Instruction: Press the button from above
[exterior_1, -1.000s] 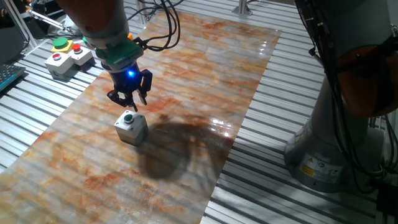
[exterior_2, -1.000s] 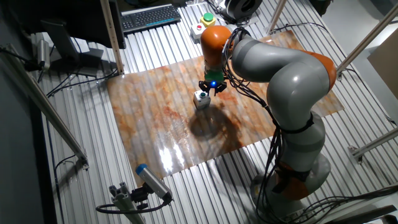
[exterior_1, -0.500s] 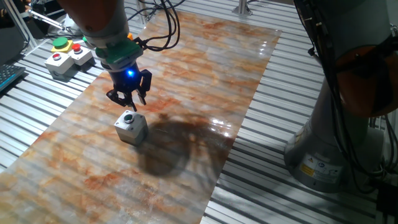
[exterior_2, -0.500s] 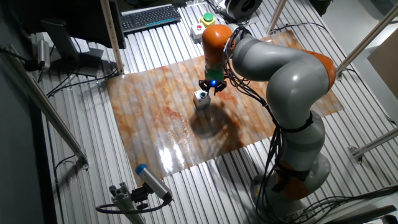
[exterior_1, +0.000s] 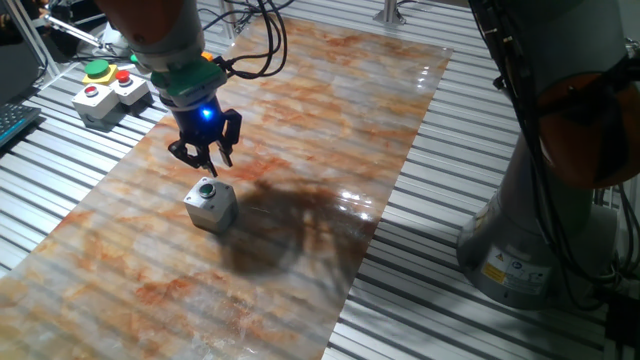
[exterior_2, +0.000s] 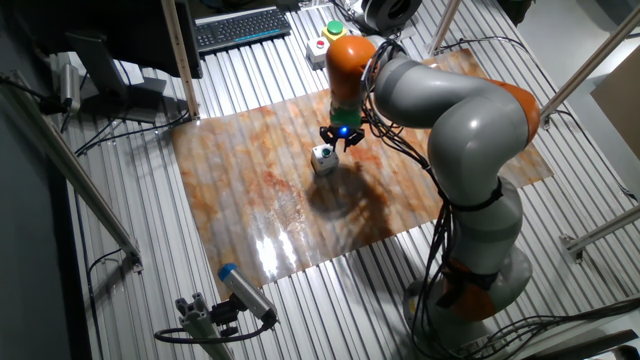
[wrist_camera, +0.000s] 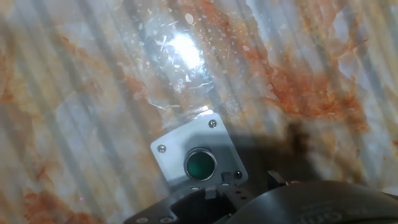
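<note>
A small grey box (exterior_1: 211, 207) with a round green button (exterior_1: 206, 188) on top stands on the marbled orange-white mat (exterior_1: 330, 120). My gripper (exterior_1: 205, 162), with a blue light on the wrist, hangs just above the box and slightly behind it, not touching the button. In the other fixed view the gripper (exterior_2: 340, 141) is just above and right of the box (exterior_2: 323, 158). In the hand view the box (wrist_camera: 180, 146) and its green button (wrist_camera: 200, 164) sit low in the middle, partly behind the dark hand housing. One fixed view shows the fingertips clearly.
A second control box (exterior_1: 108, 88) with green and red buttons stands off the mat's far left corner. A keyboard (exterior_2: 240, 26) lies beyond it. The arm's grey base (exterior_1: 545, 200) stands to the right of the mat on the slatted metal table.
The gripper has hardly moved and is still above the button. The box has not moved.
</note>
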